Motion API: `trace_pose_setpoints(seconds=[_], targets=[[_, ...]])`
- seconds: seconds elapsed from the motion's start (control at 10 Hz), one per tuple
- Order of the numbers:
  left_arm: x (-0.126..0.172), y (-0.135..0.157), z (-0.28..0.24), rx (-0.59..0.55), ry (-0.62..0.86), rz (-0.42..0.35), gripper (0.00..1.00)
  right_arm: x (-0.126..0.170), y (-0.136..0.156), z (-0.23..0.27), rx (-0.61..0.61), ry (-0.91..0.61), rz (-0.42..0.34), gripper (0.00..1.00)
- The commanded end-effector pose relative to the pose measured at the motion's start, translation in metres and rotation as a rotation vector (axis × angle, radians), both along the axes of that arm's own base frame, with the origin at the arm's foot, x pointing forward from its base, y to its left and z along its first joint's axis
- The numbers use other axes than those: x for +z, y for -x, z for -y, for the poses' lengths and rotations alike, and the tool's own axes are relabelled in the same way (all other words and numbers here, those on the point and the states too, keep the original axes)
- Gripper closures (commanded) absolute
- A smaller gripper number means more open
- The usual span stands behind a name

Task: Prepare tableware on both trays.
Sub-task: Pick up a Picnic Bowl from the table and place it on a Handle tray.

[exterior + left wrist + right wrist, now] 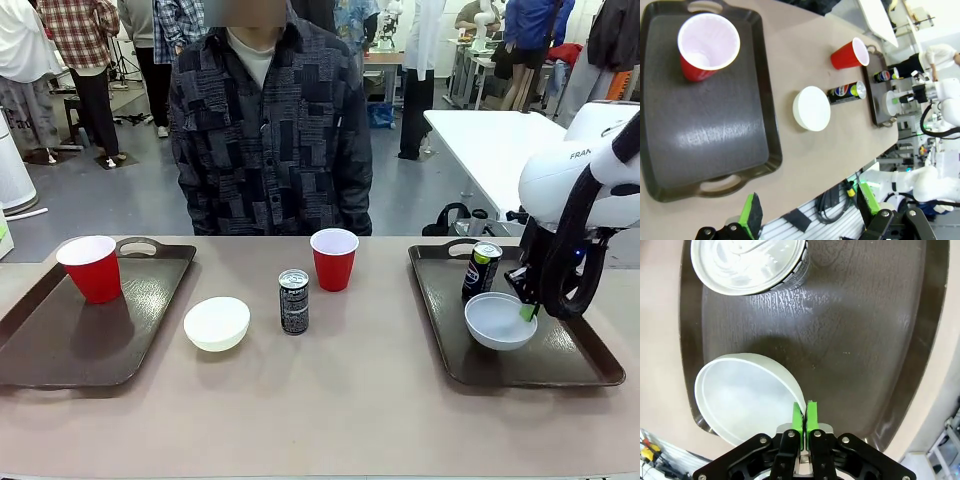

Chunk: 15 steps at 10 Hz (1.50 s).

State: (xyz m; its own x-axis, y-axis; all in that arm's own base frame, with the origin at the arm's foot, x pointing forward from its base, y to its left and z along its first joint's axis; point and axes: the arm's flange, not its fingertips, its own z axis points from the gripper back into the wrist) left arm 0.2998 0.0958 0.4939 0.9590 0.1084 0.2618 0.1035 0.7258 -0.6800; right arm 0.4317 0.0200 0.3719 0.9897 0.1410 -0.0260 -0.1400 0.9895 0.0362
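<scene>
**Right arm.** It enters from the right of the front view with the wrist bent down. The right gripper points down at the near-right rim of the bowl. Gripper state: narrow. The green pads pinch the bowl's thin wall (the rim runs in between them in the right wrist view). The bowl is inside the right tray, in its middle part, just beside the green-topped can, which stands upright nearer the tray's far edge.

**Left arm.** The left gripper hangs off the robot-side edge of the tabletop, looking down past the left tray. Gripper state: wide, with nothing between the fingers.

**Other items.** One red cup stands upright at the far end of the left tray. On the bare tabletop between the trays are the second bowl, the dark can just beside it, and the second red cup farther toward the person.

**Limits of view.**
- The right arm covers the right tray's far-right corner.
- The left tray's outer end is cut off by the picture edge in the front view.
- The person's hands are hidden behind the tabletop's far edge.
- It cannot be determined whether the bowl's base is fully seated on the tray.
</scene>
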Motion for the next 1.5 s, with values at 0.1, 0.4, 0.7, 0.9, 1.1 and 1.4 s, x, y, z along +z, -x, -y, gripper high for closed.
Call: trace_pose_setpoints(seconds=[0.1, 0.4, 0.7, 0.9, 1.1, 1.4], targets=[[-0.002, 0.001, -0.001, -0.003, 0.012, 0.020, 0.00, -0.006, -0.003, 0.006, 0.006, 0.046, 0.002, 0.36], [-0.002, 0.001, -0.001, -0.003, 0.012, 0.020, 0.00, 0.008, 0.002, 0.005, -0.008, 0.053, 0.012, 0.33], [-0.002, 0.001, -0.001, -0.003, 0.012, 0.020, 0.00, 0.041, 0.023, -0.003, -0.033, 0.058, -0.028, 0.00], [-0.002, 0.001, -0.001, -0.003, 0.012, 0.020, 0.00, 0.089, 0.047, -0.010, -0.028, 0.020, -0.114, 0.21], [-0.002, 0.001, -0.001, -0.003, 0.012, 0.020, 0.00, 0.131, 0.058, -0.007, -0.029, -0.007, -0.142, 0.01], [-0.002, 0.001, -0.001, -0.003, 0.012, 0.020, 0.00, 0.138, 0.068, -0.006, -0.012, 0.015, -0.142, 0.00]])
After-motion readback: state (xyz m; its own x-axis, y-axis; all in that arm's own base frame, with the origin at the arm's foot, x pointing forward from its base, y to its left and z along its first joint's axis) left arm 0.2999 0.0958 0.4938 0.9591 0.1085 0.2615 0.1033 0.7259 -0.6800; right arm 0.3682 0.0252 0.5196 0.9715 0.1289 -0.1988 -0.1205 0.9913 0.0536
